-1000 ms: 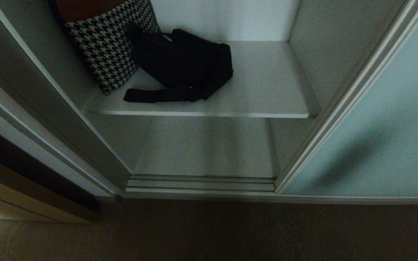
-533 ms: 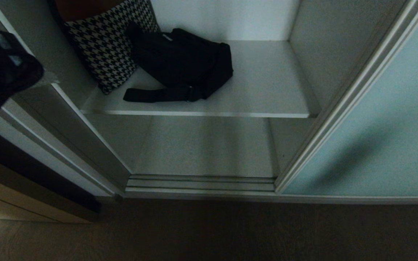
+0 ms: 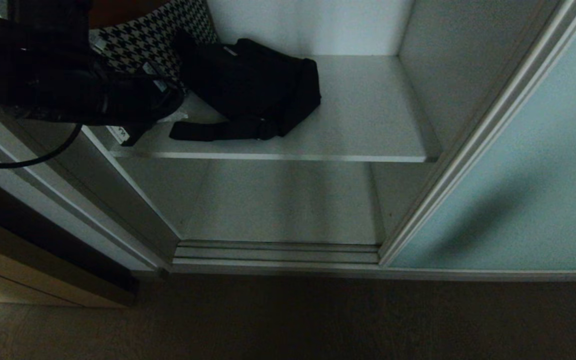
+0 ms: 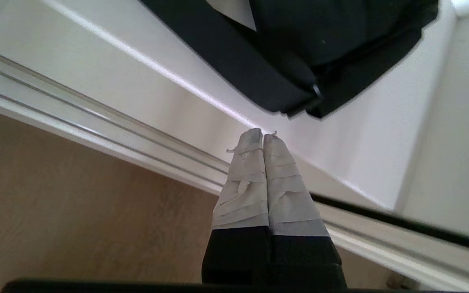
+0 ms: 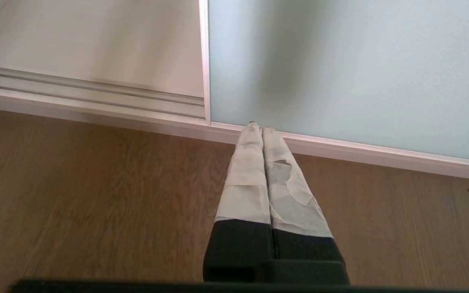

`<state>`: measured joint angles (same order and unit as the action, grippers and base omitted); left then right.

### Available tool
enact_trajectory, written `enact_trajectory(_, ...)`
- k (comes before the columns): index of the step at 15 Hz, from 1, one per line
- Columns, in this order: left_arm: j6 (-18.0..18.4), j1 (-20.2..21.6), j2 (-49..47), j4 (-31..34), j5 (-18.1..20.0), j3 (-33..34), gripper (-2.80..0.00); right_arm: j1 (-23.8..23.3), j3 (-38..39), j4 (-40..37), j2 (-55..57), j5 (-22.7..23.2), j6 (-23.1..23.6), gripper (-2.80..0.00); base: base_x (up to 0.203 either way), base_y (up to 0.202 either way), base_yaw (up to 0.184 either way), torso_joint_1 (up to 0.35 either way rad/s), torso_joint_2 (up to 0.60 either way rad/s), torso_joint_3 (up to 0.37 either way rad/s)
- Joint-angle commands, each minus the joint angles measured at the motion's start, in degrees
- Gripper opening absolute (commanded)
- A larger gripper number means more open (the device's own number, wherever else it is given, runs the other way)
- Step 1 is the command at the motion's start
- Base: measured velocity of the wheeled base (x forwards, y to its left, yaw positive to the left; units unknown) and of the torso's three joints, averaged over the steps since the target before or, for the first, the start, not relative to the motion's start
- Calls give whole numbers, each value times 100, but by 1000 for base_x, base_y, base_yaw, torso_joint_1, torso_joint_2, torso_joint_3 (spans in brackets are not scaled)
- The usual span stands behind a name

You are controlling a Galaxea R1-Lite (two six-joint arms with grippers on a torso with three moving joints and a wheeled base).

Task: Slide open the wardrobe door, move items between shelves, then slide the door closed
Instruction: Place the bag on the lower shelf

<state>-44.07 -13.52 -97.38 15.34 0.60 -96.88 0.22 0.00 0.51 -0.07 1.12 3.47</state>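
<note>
The sliding wardrobe door (image 3: 518, 170), frosted pale blue-green glass, stands slid to the right, so the wardrobe is open. A black fabric bag (image 3: 255, 82) lies on the upper shelf (image 3: 368, 125) with its strap stretched toward the front edge. My left gripper (image 3: 177, 116) reaches in from the left, shut and empty, just over the shelf's left front, a little short of the strap end. In the left wrist view the taped fingers (image 4: 250, 171) are pressed together, with the bag (image 4: 299, 53) ahead of them. My right gripper (image 5: 259, 128) hangs shut near the door's (image 5: 340, 61) bottom frame.
A black-and-white houndstooth cushion (image 3: 168, 35) leans at the shelf's back left, beside the bag. Below the upper shelf lies a bare lower shelf (image 3: 283, 205), then the door tracks (image 3: 278, 252). The wardrobe's left frame (image 3: 83, 185) is close under my left arm. Wood floor (image 5: 75, 195) lies in front.
My left arm has swung in from the left edge and across to the shelf's left front, now covering part of the cushion. The bag, door and right gripper have not moved.
</note>
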Motion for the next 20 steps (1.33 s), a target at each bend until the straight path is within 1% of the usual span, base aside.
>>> enact_trajectory(1, -339, -68, -626, 108, -5, -261, -280, 4, 0, 2, -10, 2, 4, -280, 0, 0, 0, 0, 0, 0)
enact_trajectory(2, -518, -71, -788, 152, -8, -278, -280, 4, 0, 2, -9, 2, 4, -280, 0, 0, 0, 0, 0, 0)
enact_trajectory(3, -575, -71, -939, 146, 32, -353, -280, 4, 0, 2, -10, 2, 4, -280, 0, 0, 0, 0, 0, 0)
enact_trajectory(6, -648, -72, -1206, 198, 265, -985, -280, 4, 0, 2, -10, 2, 4, -280, 0, 0, 0, 0, 0, 0)
enact_trajectory(8, -734, -72, -1137, 260, 466, -1274, -280, 4, 0, 2, -10, 2, 4, -280, 0, 0, 0, 0, 0, 0)
enact_trajectory(9, -764, -72, -1079, 276, 651, -1306, 0, 4, 0, 2, -1, 2, 4, -280, 0, 0, 0, 0, 0, 0)
enact_trajectory(11, -801, -94, -1041, 295, 1125, -1247, 0, -3, 0, 2, -9, 2, 4, -280, 0, 0, 0, 0, 0, 0)
enact_trajectory(13, -1153, -83, -1108, 221, 1405, -1314, 0, 4, 0, 2, -10, 2, 4, -280, 0, 0, 0, 0, 0, 0)
enact_trajectory(14, -1181, -81, -1166, 209, 1467, -1322, 0, 4, 0, 2, -10, 2, 4, -280, 0, 0, 0, 0, 0, 0)
enact_trajectory(16, -1172, -67, -1399, 193, 1420, -1319, 0, 4, 0, 2, -9, 2, 4, -280, 0, 0, 0, 0, 0, 0)
enact_trajectory(20, -1148, -58, -1464, 133, 1251, -1052, 0, 4, 0, 2, -2, 2, 4, -280, 0, 0, 0, 0, 0, 0)
